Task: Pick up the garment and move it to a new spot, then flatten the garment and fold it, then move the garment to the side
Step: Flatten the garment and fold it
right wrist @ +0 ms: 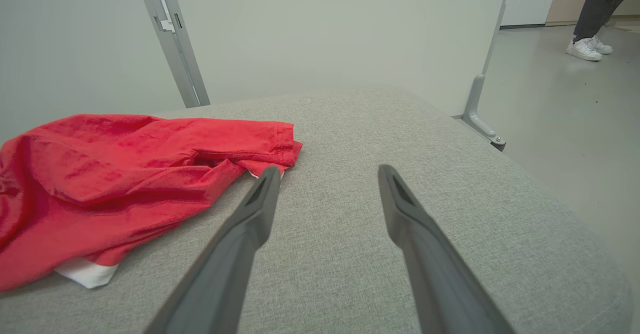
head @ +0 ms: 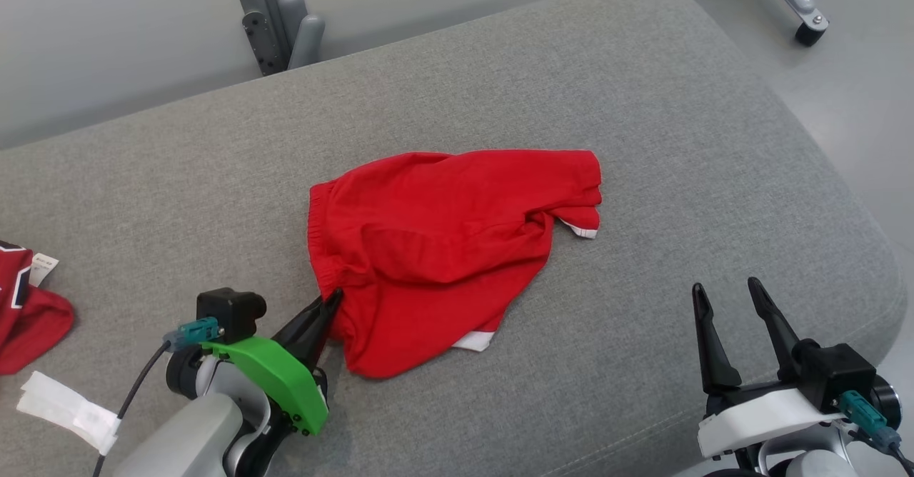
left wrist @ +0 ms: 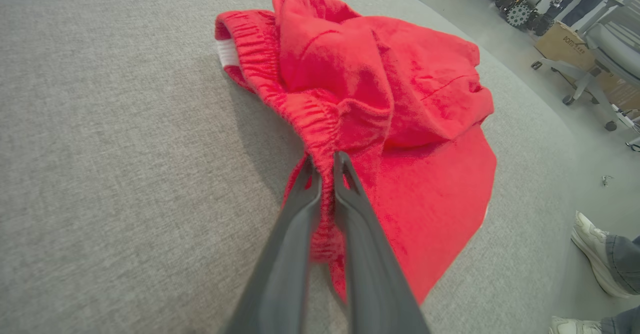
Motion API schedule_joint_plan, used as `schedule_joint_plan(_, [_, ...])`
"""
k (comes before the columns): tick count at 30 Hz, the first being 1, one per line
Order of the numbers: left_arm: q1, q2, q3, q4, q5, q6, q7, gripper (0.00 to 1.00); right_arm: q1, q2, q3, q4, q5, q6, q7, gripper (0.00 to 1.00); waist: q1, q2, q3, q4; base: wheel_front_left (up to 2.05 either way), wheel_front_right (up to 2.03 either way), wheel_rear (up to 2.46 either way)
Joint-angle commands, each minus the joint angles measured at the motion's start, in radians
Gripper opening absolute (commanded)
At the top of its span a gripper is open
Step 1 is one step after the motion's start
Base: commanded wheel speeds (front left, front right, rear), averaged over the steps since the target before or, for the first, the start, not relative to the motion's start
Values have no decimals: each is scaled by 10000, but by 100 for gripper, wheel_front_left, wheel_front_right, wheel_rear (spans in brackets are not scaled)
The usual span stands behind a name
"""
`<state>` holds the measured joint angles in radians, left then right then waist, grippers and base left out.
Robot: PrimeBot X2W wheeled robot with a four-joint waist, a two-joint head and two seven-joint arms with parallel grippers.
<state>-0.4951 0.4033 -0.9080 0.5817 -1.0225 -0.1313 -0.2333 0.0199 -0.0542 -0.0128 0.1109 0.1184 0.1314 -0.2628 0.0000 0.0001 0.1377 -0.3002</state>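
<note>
Garment point(head: 443, 234): red shorts with white hem trim, crumpled, lying about midway across grey cushion point(head: 643, 106), waistband toward robot's left, legs toward its right. Not yet lifted, not flattened.

Left gripper point(head: 330, 302): fingers closed on gathered elastic waistband at near-left corner of garment, cloth pinched between them. Depth of bite hard to judge from wrist view; possibly one layer only.

Right gripper point(head: 725, 288): jaws spread wide, holding nothing, poised near front-right edge of cushion, well apart from garment's nearest leg hem.

Hazards, judged from present layout:
- Slip out of pinch on lifting, through shallow hold on bunched elastic.
- Single-corner lift: rest of cloth dangling, twisting, landing more bunched than now, harder to flatten.
- One layer caught rather than both: shorts opening out or turning inside out on the way up.
- Drag rather than lift: folds deepened, trailing leg snagged on cushion fabric.
- Set-down too far left: overlap with second red cloth point(head: 21, 313) and white label point(head: 68, 409) at left edge, confusion of items.
- Set-down too far right or forward: spill over rounded cushion edge onto floor.
</note>
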Motion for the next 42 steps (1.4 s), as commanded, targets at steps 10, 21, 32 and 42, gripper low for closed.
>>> schedule_joint_plan(10, [-35, 813, -877, -3243, -609, 176, -33, 0, 482, 19, -273, 54, 84, -12, -31, 100, 0, -1, -558, 761, 0, 0, 0])
schedule_joint_plan(21, [-555, -84, -576, -8237, -695, 3628, 1240, 0, 362, 28, 25, 126, 319, -12, -32, 100, 0, -1, -845, 1428, 0, 0, 0])
schedule_joint_plan(32, [-1981, -1915, -550, -7870, -1165, 5186, 2416, 0, -308, 25, 442, 245, 1022, -14, -32, 100, 0, -1, 99, 648, 0, 0, 0])
schedule_joint_plan(42, [-3640, -2162, 83, -2435, -1264, 4842, 2751, 0, -931, 35, 911, 407, 1641, -12, -32, 100, 0, -1, 1275, -506, 0, 0, 0])
